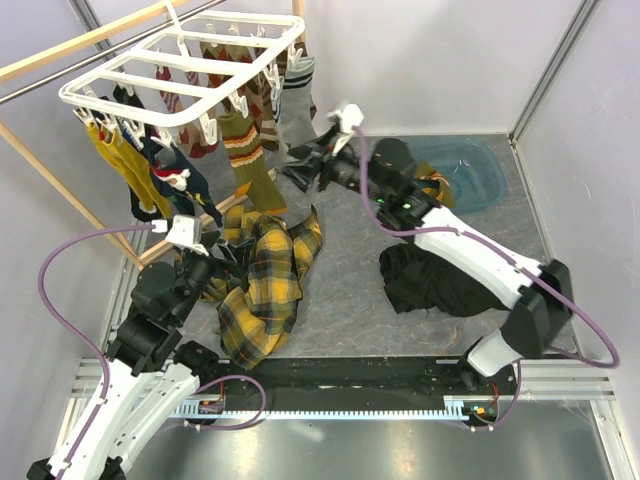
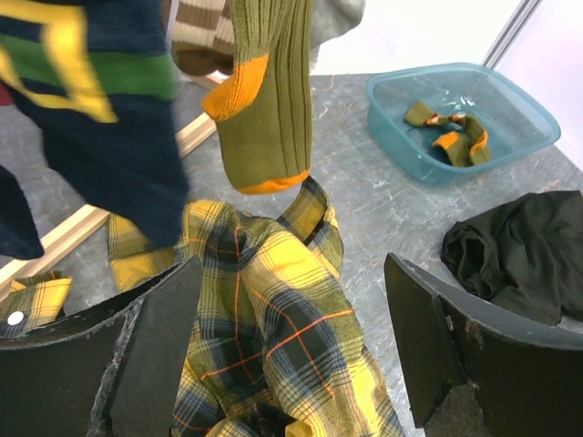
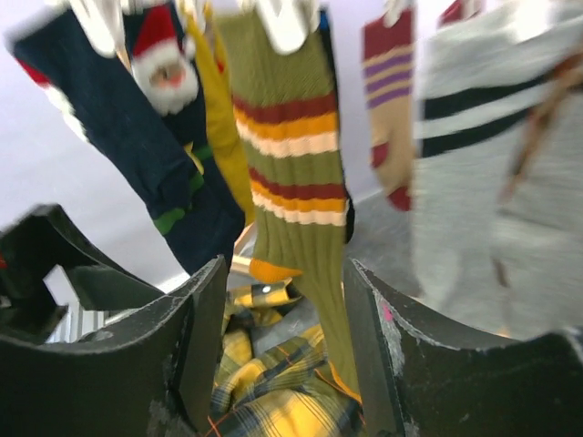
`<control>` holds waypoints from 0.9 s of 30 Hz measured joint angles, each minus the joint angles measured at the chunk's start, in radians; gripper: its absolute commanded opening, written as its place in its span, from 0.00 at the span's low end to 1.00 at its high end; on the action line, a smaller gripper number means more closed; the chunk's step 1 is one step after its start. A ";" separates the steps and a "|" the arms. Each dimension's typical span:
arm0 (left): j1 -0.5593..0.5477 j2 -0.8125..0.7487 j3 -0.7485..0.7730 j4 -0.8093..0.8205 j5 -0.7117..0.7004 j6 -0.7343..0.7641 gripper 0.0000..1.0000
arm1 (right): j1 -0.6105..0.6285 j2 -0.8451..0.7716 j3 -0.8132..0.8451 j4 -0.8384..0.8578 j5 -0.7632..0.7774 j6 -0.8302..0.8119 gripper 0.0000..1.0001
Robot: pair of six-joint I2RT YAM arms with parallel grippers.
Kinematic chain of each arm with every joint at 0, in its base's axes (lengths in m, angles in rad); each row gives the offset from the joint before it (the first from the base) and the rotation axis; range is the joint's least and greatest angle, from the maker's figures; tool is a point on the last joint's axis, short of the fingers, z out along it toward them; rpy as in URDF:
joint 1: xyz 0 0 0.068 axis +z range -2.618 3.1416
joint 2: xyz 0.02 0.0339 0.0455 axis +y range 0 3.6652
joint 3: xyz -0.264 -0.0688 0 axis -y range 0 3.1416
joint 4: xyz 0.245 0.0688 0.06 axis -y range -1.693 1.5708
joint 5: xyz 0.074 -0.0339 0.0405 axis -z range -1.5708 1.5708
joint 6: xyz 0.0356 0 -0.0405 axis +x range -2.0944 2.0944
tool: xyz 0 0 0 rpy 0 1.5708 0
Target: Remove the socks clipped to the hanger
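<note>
The white grid hanger (image 1: 180, 62) hangs at the back left with several socks clipped under it: mustard (image 1: 118, 160), navy (image 1: 178, 180), olive-orange striped (image 1: 245, 150) and grey striped (image 1: 298, 100). My right gripper (image 1: 300, 165) is open just in front of them. In the right wrist view the olive striped sock (image 3: 301, 182) hangs down between the open fingers (image 3: 284, 273), close to the right one. My left gripper (image 2: 291, 273) is open well above the yellow plaid cloth (image 2: 282, 319), with the olive sock's toe (image 2: 269, 118) hanging above and ahead of it.
A blue bin (image 1: 478, 172) at the back right holds an olive-orange sock (image 2: 451, 135). A black garment (image 1: 425, 278) lies under the right arm. The wooden rack (image 1: 60, 172) stands along the left wall. The plaid cloth (image 1: 262, 285) covers the table's middle left.
</note>
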 measured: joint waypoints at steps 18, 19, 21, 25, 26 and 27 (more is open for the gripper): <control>0.000 -0.010 -0.002 0.014 0.000 0.000 0.86 | 0.079 0.330 0.323 -0.105 0.101 -0.135 0.71; 0.000 -0.010 -0.002 0.014 0.000 0.000 0.86 | 0.081 0.337 0.327 -0.109 0.103 -0.138 0.70; 0.000 -0.010 -0.002 0.015 0.000 0.000 0.86 | 0.088 0.352 0.336 -0.119 0.106 -0.145 0.68; 0.000 -0.010 -0.002 0.016 0.000 0.000 0.86 | 0.105 0.363 0.346 -0.139 0.131 -0.163 0.33; 0.000 -0.010 -0.002 0.016 0.000 0.000 0.86 | 0.110 0.363 0.346 -0.141 0.139 -0.165 0.26; 0.000 -0.010 -0.002 0.016 0.000 0.000 0.86 | 0.114 0.363 0.346 -0.142 0.148 -0.167 0.21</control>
